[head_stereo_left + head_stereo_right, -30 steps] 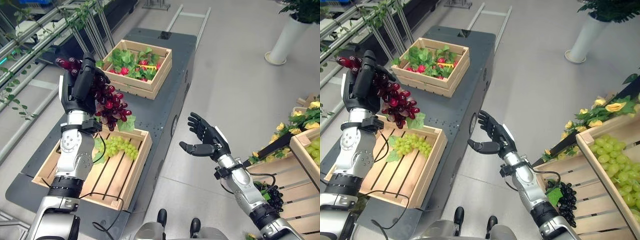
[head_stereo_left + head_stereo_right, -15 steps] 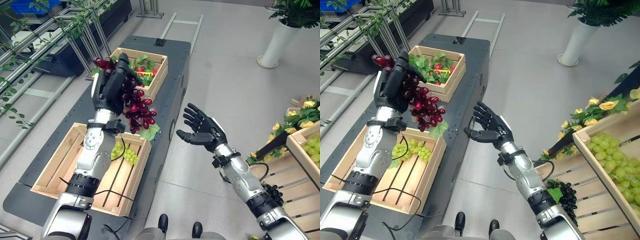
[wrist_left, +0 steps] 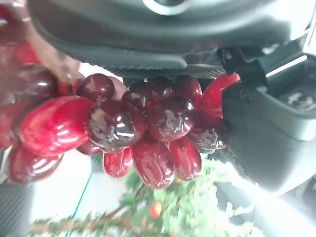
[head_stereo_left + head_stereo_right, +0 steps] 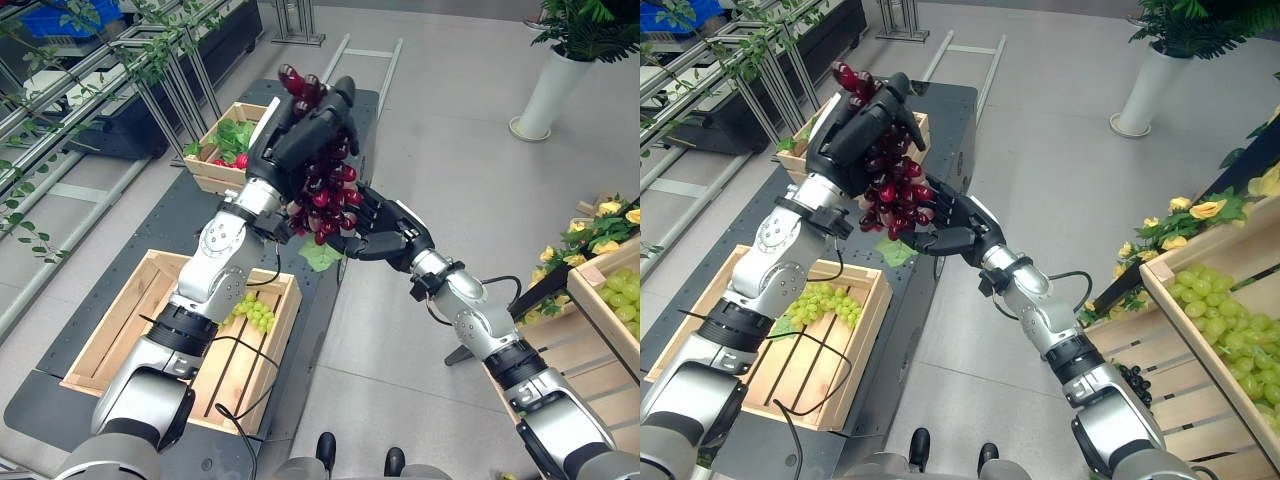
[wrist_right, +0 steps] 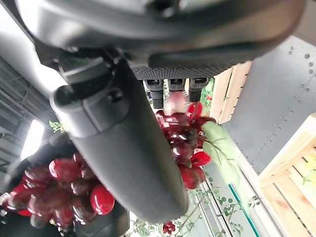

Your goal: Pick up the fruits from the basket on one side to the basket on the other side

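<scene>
Lying nearest, below the left forearm, is a shallow pale wooden slatted crate (image 4: 120,330) on the dark grey cart top (image 4: 190,215), with a small bunch of green grapes (image 4: 252,312) in its corner under the raised elbow. Up from there, the left hand (image 4: 305,125) is clenched round the upper part of a large bunch of dark red grapes (image 4: 325,195), which hangs from its fingers with a green leaf (image 4: 321,256) at the lower end, well above the cart. Just beside and under that bunch, the right hand (image 4: 385,232) reaches in with fingers spread and relaxed, cupping the lower grapes from the far side without closing on them. Beyond the left hand, at the cart's far end, stands a second wooden crate of green leaves and small red fruits (image 4: 225,150). Out past the right elbow sits a wooden bin of green grapes (image 4: 1225,325).
</scene>
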{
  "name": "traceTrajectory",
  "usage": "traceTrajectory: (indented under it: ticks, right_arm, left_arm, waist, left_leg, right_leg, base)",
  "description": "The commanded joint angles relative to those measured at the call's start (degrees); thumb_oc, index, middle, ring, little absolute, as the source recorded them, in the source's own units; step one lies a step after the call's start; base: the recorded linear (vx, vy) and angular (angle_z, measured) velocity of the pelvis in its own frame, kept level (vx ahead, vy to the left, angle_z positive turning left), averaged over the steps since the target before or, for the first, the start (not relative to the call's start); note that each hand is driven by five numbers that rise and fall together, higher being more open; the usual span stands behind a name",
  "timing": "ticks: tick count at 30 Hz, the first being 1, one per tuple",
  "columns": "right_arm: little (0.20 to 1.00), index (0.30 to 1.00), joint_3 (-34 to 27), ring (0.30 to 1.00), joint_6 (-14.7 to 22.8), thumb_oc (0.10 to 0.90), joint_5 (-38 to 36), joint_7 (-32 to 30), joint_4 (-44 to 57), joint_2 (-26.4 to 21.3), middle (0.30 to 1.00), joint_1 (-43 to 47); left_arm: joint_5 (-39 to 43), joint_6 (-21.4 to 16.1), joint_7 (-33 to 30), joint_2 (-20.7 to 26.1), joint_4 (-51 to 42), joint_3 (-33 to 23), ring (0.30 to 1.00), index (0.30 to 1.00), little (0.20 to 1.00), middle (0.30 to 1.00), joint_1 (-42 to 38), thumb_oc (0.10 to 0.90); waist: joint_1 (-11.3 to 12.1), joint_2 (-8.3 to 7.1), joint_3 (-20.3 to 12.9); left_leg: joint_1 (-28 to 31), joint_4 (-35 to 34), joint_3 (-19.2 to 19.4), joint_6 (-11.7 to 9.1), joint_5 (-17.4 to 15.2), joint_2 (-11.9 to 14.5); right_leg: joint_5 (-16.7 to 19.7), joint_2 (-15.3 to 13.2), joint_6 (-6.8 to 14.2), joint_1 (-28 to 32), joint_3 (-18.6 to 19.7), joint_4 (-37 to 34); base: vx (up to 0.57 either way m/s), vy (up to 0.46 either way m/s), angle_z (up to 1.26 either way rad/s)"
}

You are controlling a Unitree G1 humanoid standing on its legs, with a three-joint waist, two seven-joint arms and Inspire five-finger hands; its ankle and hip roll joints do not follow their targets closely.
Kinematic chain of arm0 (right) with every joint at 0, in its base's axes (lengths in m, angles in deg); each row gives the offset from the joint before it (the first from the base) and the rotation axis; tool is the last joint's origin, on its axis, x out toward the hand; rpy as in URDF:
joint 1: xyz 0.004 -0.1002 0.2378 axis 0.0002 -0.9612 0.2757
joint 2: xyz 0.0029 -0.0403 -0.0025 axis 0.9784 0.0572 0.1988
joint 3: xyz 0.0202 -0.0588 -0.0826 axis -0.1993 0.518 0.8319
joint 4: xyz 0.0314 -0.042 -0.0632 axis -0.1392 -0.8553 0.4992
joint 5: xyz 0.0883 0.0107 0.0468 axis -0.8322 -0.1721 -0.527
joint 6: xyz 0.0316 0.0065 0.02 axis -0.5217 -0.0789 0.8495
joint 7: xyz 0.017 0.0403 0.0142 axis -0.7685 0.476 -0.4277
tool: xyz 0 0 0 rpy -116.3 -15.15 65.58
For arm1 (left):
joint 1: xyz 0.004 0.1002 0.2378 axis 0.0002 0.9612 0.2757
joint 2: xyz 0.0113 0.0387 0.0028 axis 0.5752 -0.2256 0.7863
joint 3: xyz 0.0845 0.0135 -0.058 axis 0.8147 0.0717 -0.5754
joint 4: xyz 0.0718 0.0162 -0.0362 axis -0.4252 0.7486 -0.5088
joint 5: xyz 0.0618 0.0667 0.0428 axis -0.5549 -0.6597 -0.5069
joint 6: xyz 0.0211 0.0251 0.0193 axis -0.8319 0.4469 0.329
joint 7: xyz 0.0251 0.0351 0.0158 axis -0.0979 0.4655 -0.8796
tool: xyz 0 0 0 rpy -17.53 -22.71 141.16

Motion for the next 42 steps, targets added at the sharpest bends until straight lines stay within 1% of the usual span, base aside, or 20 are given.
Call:
traceTrajectory:
  ticks: [1, 6, 8, 11, 12, 14, 15, 19, 21, 22, 23, 24, 25, 32, 42]
  right_arm:
    - [0.9, 0.9, 1.44, 0.9, 3.08, 0.8, -3.27, 3.13, 0.47, 2.04, 0.9, 3.69]
    - [0.9, 0.9, 2.81, 0.9, 2.55, 0.8, -3.2, 3.52, -0.15, 1.55, 0.9, 5.92]
    - [0.9, 0.9, 3.2, 0.9, 2.9, 0.8, -3.17, 3.27, -0.22, 1.34, 0.9, 6.66]
    - [0.9, 0.9, 3.53, 0.9, 3.47, 0.8, -3.98, 3.42, -0.52, 1.41, 0.9, 8.23]
    - [0.9, 0.9, 3.76, 0.9, 4.57, 0.8, -4.04, 3.31, -0.49, 1.84, 0.9, 8.74]
    - [0.9, 0.9, 3.83, 0.9, 5.46, 0.8, -4.51, 3.49, -0.28, 2.12, 0.9, 9.1]
    - [0.9, 0.9, 3.79, 0.9, 7.03, 0.8, -5.15, 4.23, 0.08, 2.3, 0.9, 9.27]
    - [0.9, 0.9, 3.12, 0.9, 8.87, 0.8, -6.25, 5.06, 1.33, 3.27, 0.9, 9.21]
    - [0.9, 0.9, 3.04, 0.9, 9.14, 0.8, -6.34, 5.3, 1.25, 3.57, 0.9, 9.12]
    - [0.646, 0.646, 2.99, 0.646, 9.97, 0.631, -6.67, 5.1, 0.97, 4.07, 0.646, 9.06]
    - [0.415, 0.415, 2.95, 0.415, 10.41, 0.477, -6.79, 5.07, 0.88, 4.2, 0.415, 9.08]
    - [0.415, 0.415, 2.95, 0.415, 10.42, 0.477, -6.79, 5.07, 0.87, 4.2, 0.415, 9.08]
    - [0.3, 0.3, 2.66, 0.3, 11.64, 0.4, -7.67, 6.34, 0.87, 4.32, 0.3, 9.04]
    - [0.3, 0.3, 2.29, 0.3, 11.92, 0.4, -8.04, 6.44, 0.31, 4.22, 0.3, 9.36]
    - [0.3, 0.3, 1.2, 0.3, 12.38, 0.4, -8.8, 6.15, -0.56, 4.03, 0.3, 9.56]
  left_arm:
    - [0.06, -3.75, 2.82, -0.93, 2.2, 0.2, 0.3, 0.3, 0.3, 0.3, -8.08, 0.4]
    - [0.4, -2.2, 5.63, -0.45, 2.57, 1.63, 0.3, 0.3, 0.3, 0.3, -8.83, 0.4]
    - [0.85, -1.61, 6.21, -0.11, 2.33, 2.16, 0.3, 0.3, 0.3, 0.3, -9.2, 0.4]
    - [1.24, -1.82, 6.81, -0.18, 3.28, 3.15, 0.3, 0.3, 0.3, 0.3, -10.08, 0.4]
    - [1.06, -1.52, 6.64, -0.46, 3.29, 3.34, 0.3, 0.3, 0.3, 0.3, -10.2, 0.4]
    - [1.04, -1.49, 6.46, -0.54, 3.38, 3.5, 0.3, 0.3, 0.3, 0.3, -10.09, 0.4]
    - [1.49, -1.35, 6.25, -0.43, 3.5, 3.6, 0.3, 0.3, 0.3, 0.3, -10.04, 0.4]
    - [2.56, -1.63, 6.23, -0.85, 4.75, 3.01, 0.3, 0.3, 0.3, 0.3, -9.69, 0.4]
    - [2.76, -1.9, 6.1, -1.16, 5.27, 2.91, 0.3, 0.3, 0.3, 0.3, -9.74, 0.4]
    - [2.93, -2.24, 5.5, -1.53, 5.84, 2.81, 0.3, 0.3, 0.3, 0.3, -9.95, 0.4]
    - [3.17, -2.36, 5.2, -1.52, 5.93, 2.81, 0.3, 0.3, 0.3, 0.3, -10.07, 0.4]
    - [3.17, -2.36, 5.2, -1.52, 5.93, 2.81, 0.3, 0.3, 0.3, 0.3, -10.08, 0.4]
    - [3.31, -2.8, 4.48, -1.61, 6.33, 2.47, 0.3, 0.3, 0.3, 0.3, -10.37, 0.4]
    - [3.79, -3.81, 2.87, -1.69, 8.06, 1.76, 0.3, 0.3, 0.3, 0.3, -11.13, 0.4]
    - [3.19, -4.91, 0.15, -1.92, 13.21, 0.31, 0.3, 0.3, 0.3, 0.3, -11.5, 0.4]
  waist:
    - [-0.04, -0.61, -12.13]
    - [0.09, -0.88, -12.37]
    - [0.15, -0.91, -12.44]
    - [0.19, -0.89, -12.43]
    - [0.21, -0.93, -12.48]
    - [0.2, -0.94, -12.51]
    - [0.2, -0.93, -12.55]
    - [0.13, -0.89, -12.78]
    - [0.12, -0.86, -12.87]
    - [0.09, -0.81, -13.01]
    - [0.1, -0.78, -13.05]
    - [0.1, -0.78, -13.05]
    - [0.05, -0.72, -13.01]
    - [-0.04, -0.69, -13.08]
    - [-0.32, -0.66, -13.01]
  left_leg:
    - [-1.25, -0.05, -1.22, -1.45, -4.65, -2.36]
    - [-0.99, -0.05, -0.75, -1.45, -4.78, -2.16]
    - [-0.94, -0.05, -0.61, -1.44, -4.84, -2.12]
    - [-0.97, -0.05, -0.5, -1.45, -4.84, -2.01]
    - [-0.9, -0.05, -0.58, -1.41, -4.9, -2.01]
    - [-0.83, -0.05, -0.48, -1.39, -4.94, -1.96]
    - [-0.79, -0.05, -0.42, -1.36, -4.98, -1.96]
    - [-0.76, -0.05, -0.14, -1.31, -5.02, -1.9]
    - [-0.79, -0.05, -0.1, -1.27, -5.05, -1.9]
    - [-0.82, -0.05, 0.01, -1.25, -5.09, -1.86]
    - [-0.84, -0.05, 0.02, -1.24, -5.1, -1.85]
    - [-0.84, -0.05, 0.02, -1.24, -5.1, -1.85]
    - [-0.87, -0.05, 0.04, -1.23, -5.1, -1.81]
    - [-0.81, -0.05, 0.11, -1.25, -5.23, -1.78]
    - [-0.89, -0.05, 0.23, -1.36, -5.33, -1.68]
  right_leg:
    - [0.19, 1.57, -2.38, -2.01, 0.87, 0.07]
    - [0.12, 1.63, -2.4, -1.89, 1.09, 0.06]
    - [0.12, 1.65, -2.36, -1.89, 1.15, 0.06]
    - [0.14, 1.66, -2.4, -1.94, 1.13, 0.06]
    - [0.1, 1.71, -2.43, -1.89, 1.23, 0.06]
    - [0.08, 1.73, -2.45, -1.85, 1.33, 0.06]
    - [0.05, 1.75, -2.44, -1.82, 1.44, 0.06]
    - [0.05, 1.76, -2.4, -1.88, 1.61, 0.06]
    - [0.06, 1.76, -2.38, -1.94, 1.62, 0.06]
    - [0.0, 1.72, -2.34, -1.99, 1.64, 0.06]
    - [-0.02, 1.71, -2.34, -2.02, 1.65, 0.06]
    - [-0.02, 1.71, -2.34, -2.02, 1.66, 0.06]
    - [-0.07, 1.71, -2.35, -2.04, 1.69, 0.06]
    - [-0.1, 1.65, -2.28, -2.06, 1.76, 0.06]
    - [-0.08, 1.55, -2.18, -2.3, 1.97, 0.06]
  base:
    - [0.0, 0.0, 0.0]
    - [0.0, 0.0, 0.0]
    - [0.0, 0.0, 0.0]
    - [0.0, 0.0, 0.0]
    - [0.0, 0.0, 0.0]
    - [0.0, 0.0, 0.0]
    - [0.0, 0.0, 0.0]
    - [0.0, 0.0, 0.0]
    - [0.0, 0.0, 0.0]
    - [0.0, 0.0, 0.0]
    - [0.0, 0.0, 0.0]
    - [0.0, 0.0, 0.0]
    - [0.0, 0.0, 0.0]
    - [0.0, 0.002, -0.04]
    - [-0.01, 0.006, -0.04]
